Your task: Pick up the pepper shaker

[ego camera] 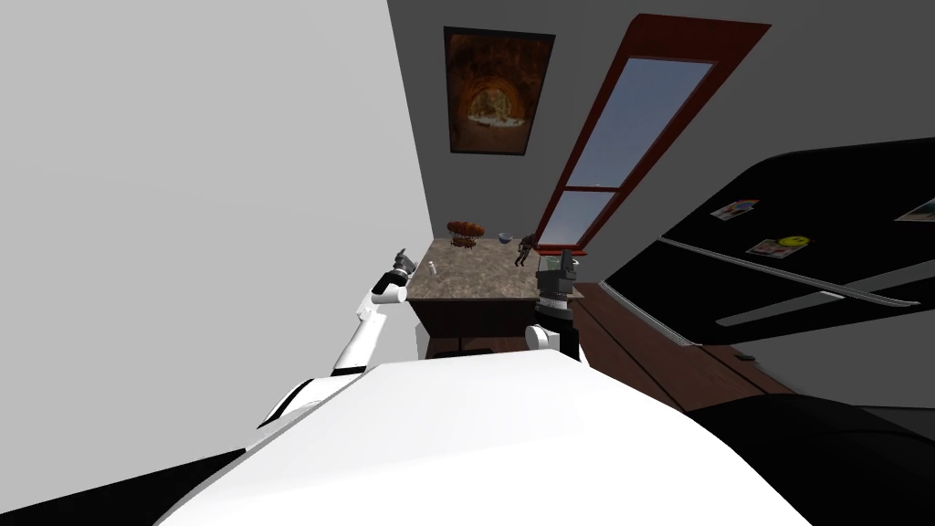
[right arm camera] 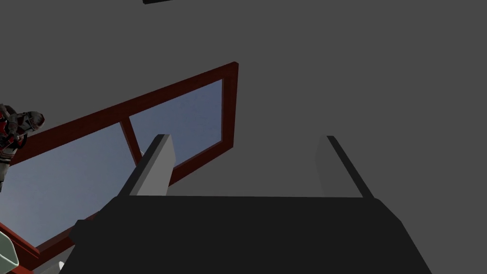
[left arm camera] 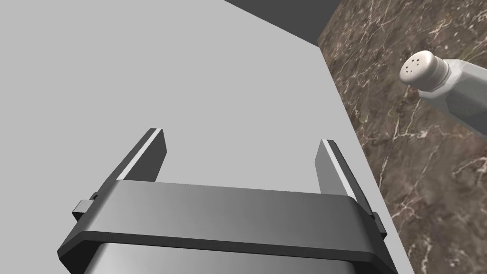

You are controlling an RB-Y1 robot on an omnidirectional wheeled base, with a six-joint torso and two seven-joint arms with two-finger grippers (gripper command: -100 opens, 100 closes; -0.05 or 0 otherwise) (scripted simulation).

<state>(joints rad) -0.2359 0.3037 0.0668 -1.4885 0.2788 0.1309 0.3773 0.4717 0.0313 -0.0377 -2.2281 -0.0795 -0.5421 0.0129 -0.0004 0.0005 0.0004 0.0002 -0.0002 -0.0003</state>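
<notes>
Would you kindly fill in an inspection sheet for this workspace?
Surface: brown marbled countertop, against a grey wall.
Job's things: white pepper shaker on the countertop near the wall-side edge, ungripped.
Clutter: figurine, small bowl, brown-heaped dish at the far end.
Grippers: left gripper open, beside the shaker, not around it; right gripper open, by the counter's right side.
Cables: nothing seen.
Surroundings: red-framed window, framed picture, black fridge with magnets.
</notes>
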